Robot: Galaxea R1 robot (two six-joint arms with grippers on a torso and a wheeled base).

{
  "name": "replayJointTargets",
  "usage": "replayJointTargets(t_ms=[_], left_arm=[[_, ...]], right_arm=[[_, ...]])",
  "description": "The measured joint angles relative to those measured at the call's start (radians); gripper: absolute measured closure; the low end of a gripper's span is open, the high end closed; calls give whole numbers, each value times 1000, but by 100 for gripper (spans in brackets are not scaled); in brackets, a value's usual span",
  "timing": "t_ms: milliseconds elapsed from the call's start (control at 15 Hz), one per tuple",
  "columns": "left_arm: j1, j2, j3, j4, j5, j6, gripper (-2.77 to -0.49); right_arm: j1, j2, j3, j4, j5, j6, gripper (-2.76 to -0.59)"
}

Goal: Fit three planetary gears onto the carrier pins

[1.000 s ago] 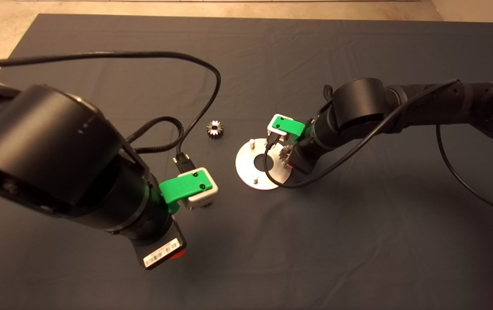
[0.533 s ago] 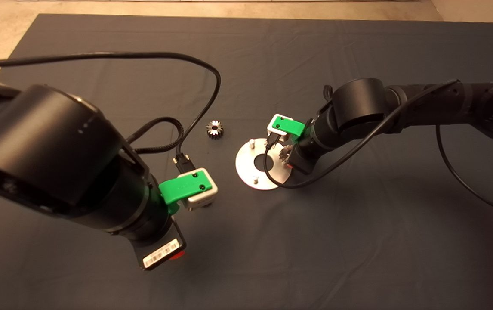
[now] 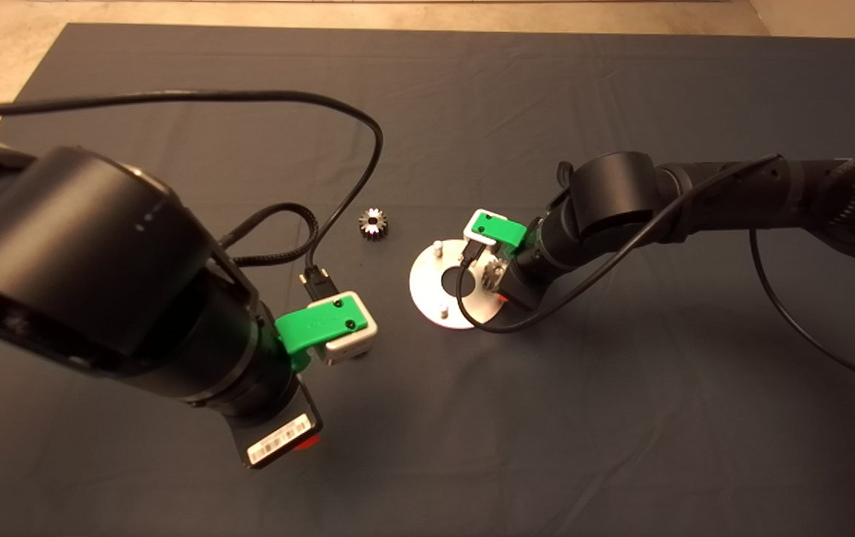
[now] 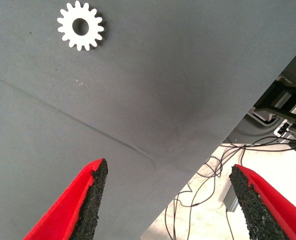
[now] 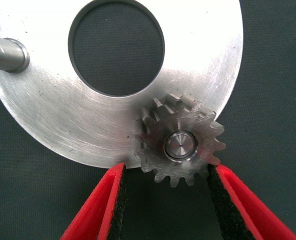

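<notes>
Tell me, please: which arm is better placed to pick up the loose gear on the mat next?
Probably left. The left gripper hangs open over the mat, and the loose gear shows ahead in its wrist view. The right gripper is at the disc, open around a gear seated on a pin.

Arms: black, rounded joint housings
Tool bodies: left tool (image 3: 327,328) and right tool (image 3: 493,233) green, white blocks
Fingers (image 4: 83,205): red, black pads
Cables (image 3: 353,119): black
Label (image 3: 278,441): white barcode
</notes>
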Motion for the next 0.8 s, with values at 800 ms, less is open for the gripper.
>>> replayJointTargets(t_ms=[800], left_arm=[[0, 0, 0, 0, 0, 0, -176]], right_arm=[[79, 7, -61, 132, -46, -97, -116]])
